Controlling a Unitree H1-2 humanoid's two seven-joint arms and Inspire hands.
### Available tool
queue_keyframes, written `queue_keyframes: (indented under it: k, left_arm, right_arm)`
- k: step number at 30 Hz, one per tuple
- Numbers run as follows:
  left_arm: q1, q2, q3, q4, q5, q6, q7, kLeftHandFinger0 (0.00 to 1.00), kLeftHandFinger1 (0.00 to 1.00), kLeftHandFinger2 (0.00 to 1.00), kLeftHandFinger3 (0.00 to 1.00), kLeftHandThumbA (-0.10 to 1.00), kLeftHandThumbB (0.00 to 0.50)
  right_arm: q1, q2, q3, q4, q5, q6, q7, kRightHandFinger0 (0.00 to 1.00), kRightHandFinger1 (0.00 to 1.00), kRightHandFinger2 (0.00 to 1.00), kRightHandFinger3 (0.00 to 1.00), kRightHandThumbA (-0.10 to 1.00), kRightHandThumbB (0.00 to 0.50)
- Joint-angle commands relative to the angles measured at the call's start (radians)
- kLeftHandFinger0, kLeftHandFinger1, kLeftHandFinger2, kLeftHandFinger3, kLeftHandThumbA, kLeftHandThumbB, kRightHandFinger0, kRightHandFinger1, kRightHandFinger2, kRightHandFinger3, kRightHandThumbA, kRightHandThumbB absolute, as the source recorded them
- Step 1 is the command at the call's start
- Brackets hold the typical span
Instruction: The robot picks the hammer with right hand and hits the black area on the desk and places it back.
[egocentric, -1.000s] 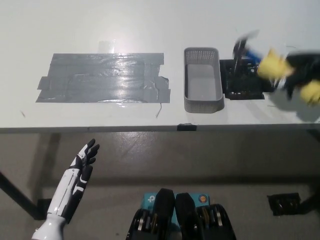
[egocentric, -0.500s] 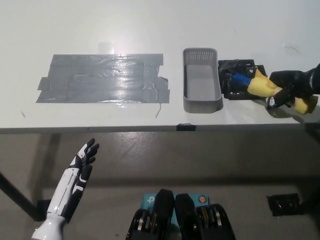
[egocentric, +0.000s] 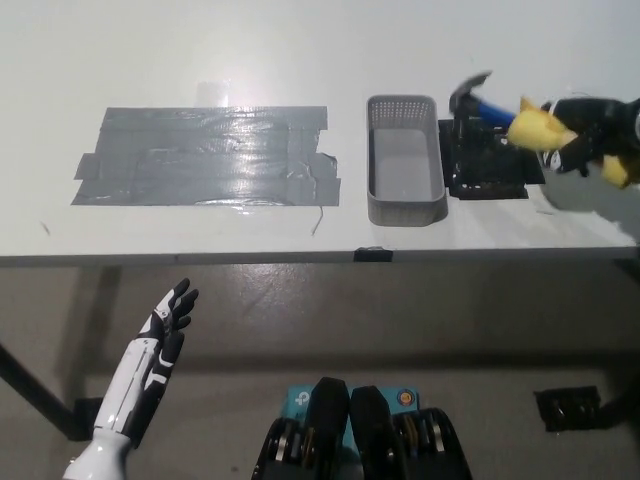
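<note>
- The hammer (egocentric: 487, 103) is gripped by the black right hand (egocentric: 585, 135) at the counter's (egocentric: 300, 50) right side, the fingers being closed around its yellow grip.
- The hammer's dark head is seen raised above the black area (egocentric: 487, 160), with the blue shaft slanted down toward the hand.
- A grey basket (egocentric: 405, 160) is set just left of the black area.
- A wide patch of grey tape (egocentric: 205, 155) is stuck further left on the counter.
- The white left hand (egocentric: 165, 325) is held below the counter edge at lower left, its fingers spread and nothing held.
</note>
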Motion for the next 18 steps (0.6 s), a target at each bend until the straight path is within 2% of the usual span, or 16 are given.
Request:
queue_keyframes:
  k: [1, 3, 5, 6, 8, 12, 16, 18]
  left_arm:
    - [0.008, 0.000, 0.004, -0.035, -0.005, -0.026, 0.000, 1.00, 1.00, 1.00, 1.00, 1.00, 0.069]
    - [0.004, 0.000, 0.005, -0.034, -0.008, -0.025, 0.000, 1.00, 1.00, 1.00, 1.00, 1.00, 0.073]
    - [0.002, -0.003, 0.007, -0.034, -0.012, -0.023, 0.002, 1.00, 1.00, 1.00, 1.00, 1.00, 0.075]
    - [0.002, -0.001, 0.009, -0.033, -0.014, -0.025, 0.001, 1.00, 1.00, 1.00, 1.00, 1.00, 0.074]
    - [0.000, 0.004, 0.010, -0.028, -0.014, -0.034, -0.001, 1.00, 1.00, 1.00, 1.00, 1.00, 0.070]
    - [-0.003, 0.003, 0.007, -0.032, -0.011, -0.027, -0.002, 0.98, 1.00, 1.00, 1.00, 1.00, 0.075]
    - [0.001, 0.005, 0.009, -0.027, -0.009, -0.032, 0.000, 0.98, 1.00, 1.00, 1.00, 1.00, 0.078]
    - [0.001, 0.006, 0.009, -0.031, -0.008, -0.026, -0.002, 0.98, 1.00, 1.00, 1.00, 1.00, 0.079]
  right_arm:
    - [-0.094, 0.001, -0.053, -0.004, -0.002, 0.042, -0.104, 1.00, 1.00, 1.00, 1.00, 0.47, 0.346]
    - [-0.074, 0.000, -0.066, -0.029, 0.000, 0.055, -0.103, 1.00, 1.00, 1.00, 1.00, 0.55, 0.362]
    - [-0.067, 0.006, -0.079, -0.025, 0.002, 0.074, -0.112, 1.00, 1.00, 1.00, 1.00, 0.56, 0.341]
    - [-0.068, 0.009, -0.077, -0.019, -0.004, 0.070, -0.117, 1.00, 1.00, 1.00, 1.00, 0.57, 0.348]
    - [-0.072, 0.009, -0.067, 0.006, -0.015, 0.052, -0.130, 1.00, 1.00, 1.00, 1.00, 0.59, 0.358]
    - [-0.078, -0.016, -0.025, 0.055, -0.047, 0.011, -0.124, 1.00, 1.00, 1.00, 1.00, 0.71, 0.352]
    - [-0.073, -0.022, -0.029, 0.071, -0.050, -0.006, -0.155, 1.00, 1.00, 1.00, 1.00, 0.76, 0.382]
    - [-0.063, -0.035, -0.030, 0.033, -0.061, -0.029, -0.186, 1.00, 1.00, 1.00, 1.00, 0.78, 0.377]
